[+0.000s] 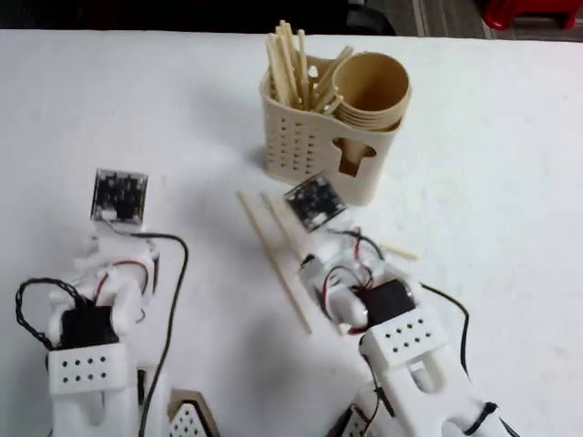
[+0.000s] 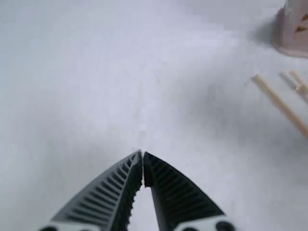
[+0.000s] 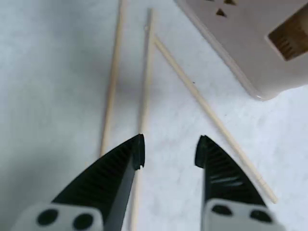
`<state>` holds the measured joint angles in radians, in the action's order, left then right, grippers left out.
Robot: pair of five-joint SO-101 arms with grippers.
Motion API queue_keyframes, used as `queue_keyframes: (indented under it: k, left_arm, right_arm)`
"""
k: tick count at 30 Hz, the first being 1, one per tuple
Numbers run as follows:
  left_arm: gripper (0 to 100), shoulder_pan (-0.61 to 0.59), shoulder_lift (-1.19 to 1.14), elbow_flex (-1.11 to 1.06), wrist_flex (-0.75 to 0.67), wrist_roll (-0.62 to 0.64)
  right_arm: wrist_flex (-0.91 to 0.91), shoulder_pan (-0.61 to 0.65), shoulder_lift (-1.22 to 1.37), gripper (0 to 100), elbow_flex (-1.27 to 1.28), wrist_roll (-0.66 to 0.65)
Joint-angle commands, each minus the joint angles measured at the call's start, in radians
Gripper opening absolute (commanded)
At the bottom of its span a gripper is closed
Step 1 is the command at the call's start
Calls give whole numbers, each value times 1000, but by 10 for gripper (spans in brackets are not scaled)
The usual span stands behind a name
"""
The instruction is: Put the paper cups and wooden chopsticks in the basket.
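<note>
Three pale wooden chopsticks (image 3: 146,82) left flat on the white desk (image 1: 137,109) just beside the cream perforated plastic basket (image 1: 310,146); stacked tan paper cups (image 1: 372,86) already inside (plus more sticks). Right fingers (image 3: 120,168) spread over the loose sticks; left fingers (image 2: 120,187) clenched empty, well apart from the basket.

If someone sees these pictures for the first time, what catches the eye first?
The basket at the far side of the table, holding stacked paper cups and a bundle of chopsticks. Next, three loose chopsticks lying on the table before it, with the right gripper open just above them.
</note>
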<state>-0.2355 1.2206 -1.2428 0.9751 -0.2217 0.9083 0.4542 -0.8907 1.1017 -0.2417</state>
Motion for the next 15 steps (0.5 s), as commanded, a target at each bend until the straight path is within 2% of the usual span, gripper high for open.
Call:
queue_keyframes:
  k: [1, 5, 11, 15]
  left_arm:
    - [31, -45, 48, -114, -86, -29]
    - [31, -51, 79, -141, -81, -49]
    - [31, -51, 105, -163, -81, -49]
    - [31, -51, 108, -170, -81, -49]
  right_arm:
    - [21, 81, -15, 279, -17, -6]
    - [16, 119, 77, 351, -46, -6]
    - [21, 156, 377, 542, -192, -6]
    - [21, 205, 561, 573, -302, -6]
